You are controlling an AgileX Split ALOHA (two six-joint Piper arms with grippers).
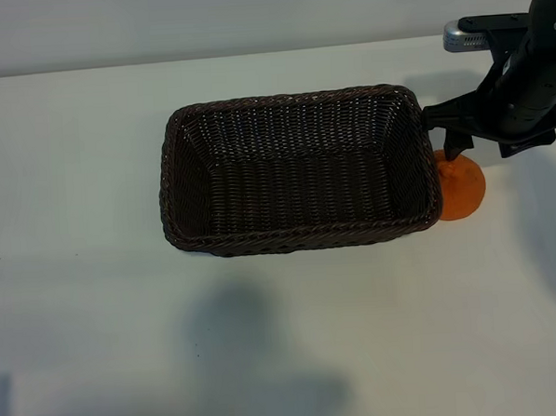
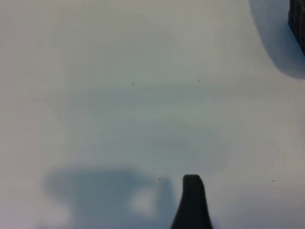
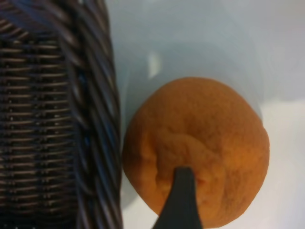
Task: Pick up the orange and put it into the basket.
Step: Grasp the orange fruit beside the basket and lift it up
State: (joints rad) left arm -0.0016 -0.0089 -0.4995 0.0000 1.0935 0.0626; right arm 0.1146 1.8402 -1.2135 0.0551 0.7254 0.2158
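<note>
White table (image 1: 96,301): orange (image 1: 462,191) touching wicker basket (image 1: 298,235) rim; right gripper (image 1: 447,134) spread above orange. Left gripper (image 2: 192,202) spread, parked.

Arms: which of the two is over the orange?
The right arm; its fingers hang open over the orange beside the basket.

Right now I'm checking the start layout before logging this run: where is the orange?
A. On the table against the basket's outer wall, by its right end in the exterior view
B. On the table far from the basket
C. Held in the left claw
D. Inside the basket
A: the orange sits on the table outside the wicker basket, close against its right-end wall, under the open right claw.
</note>
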